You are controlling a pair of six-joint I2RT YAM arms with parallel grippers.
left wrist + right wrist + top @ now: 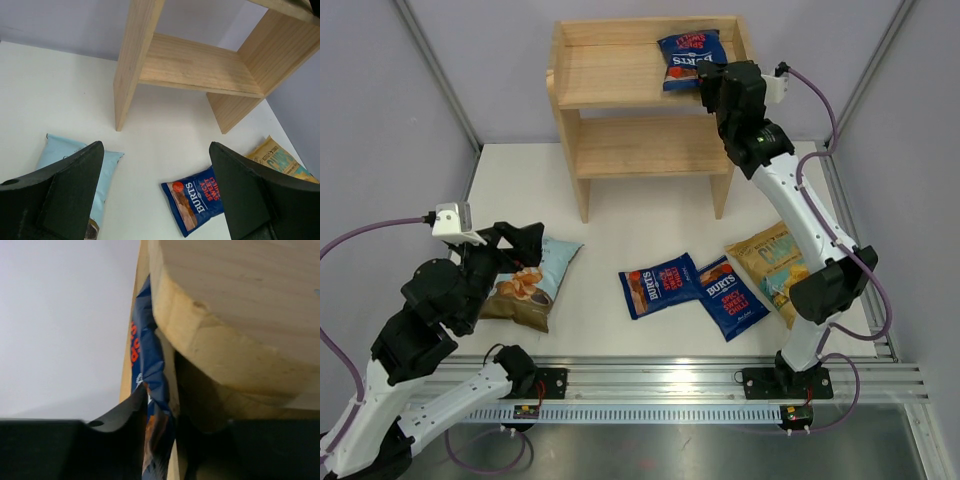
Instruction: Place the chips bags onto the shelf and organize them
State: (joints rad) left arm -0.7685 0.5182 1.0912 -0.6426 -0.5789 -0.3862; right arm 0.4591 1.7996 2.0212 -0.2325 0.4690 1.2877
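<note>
The wooden shelf stands at the back of the table. My right gripper is at the top tier's right front edge, opening at the near edge of a dark blue Burts bag that lies on the top tier. In the right wrist view the bag is between the gripper's opening fingers beside the shelf board. My left gripper is open and empty above the pale blue bag. Two dark blue bags and a tan bag lie on the table.
The left wrist view shows the open left gripper, the pale blue bag at left, one dark blue bag, the tan bag and the shelf's lower tier. Grey walls enclose the table.
</note>
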